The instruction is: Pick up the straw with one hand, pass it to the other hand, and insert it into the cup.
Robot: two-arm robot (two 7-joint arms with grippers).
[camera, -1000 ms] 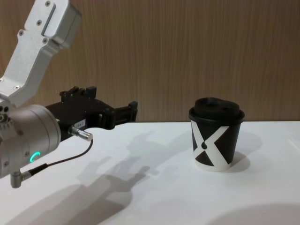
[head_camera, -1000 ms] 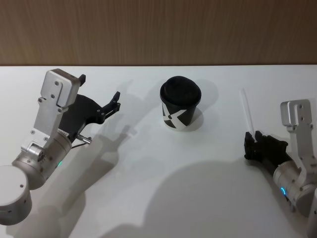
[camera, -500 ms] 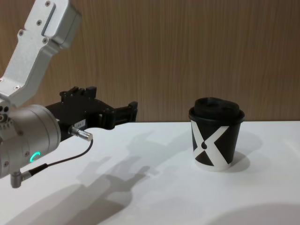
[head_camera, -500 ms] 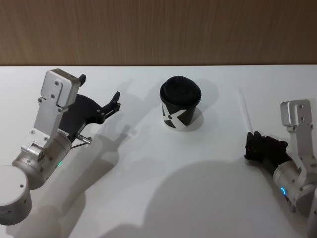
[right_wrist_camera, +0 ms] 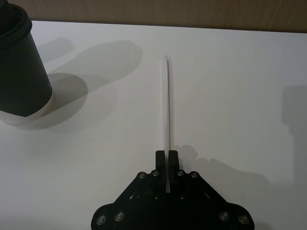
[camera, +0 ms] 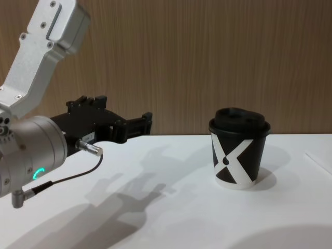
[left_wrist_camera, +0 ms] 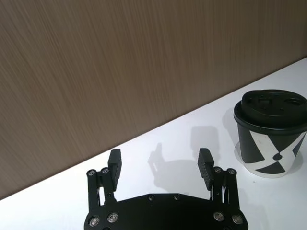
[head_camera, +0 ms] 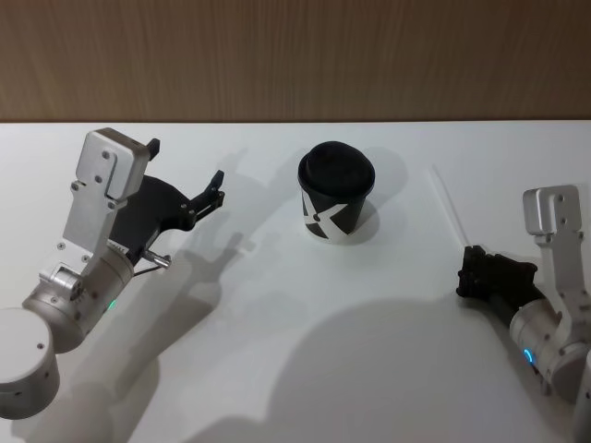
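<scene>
Right gripper [right_wrist_camera: 166, 155]: jaws pinch straw [right_wrist_camera: 168, 105] at its near end, likely to leave the length free for handover. Straw points far-left, right of cup [head_camera: 334, 194]. Left gripper [left_wrist_camera: 160, 163] hovers left of cup, jaws spread, ready to receive.

Left gripper [head_camera: 186, 161], 9 o'clock: fingers spread, aimed toward 2 o'clock. Right gripper [head_camera: 468, 269], 4 o'clock: fingers clamped on straw [head_camera: 450, 205].
</scene>
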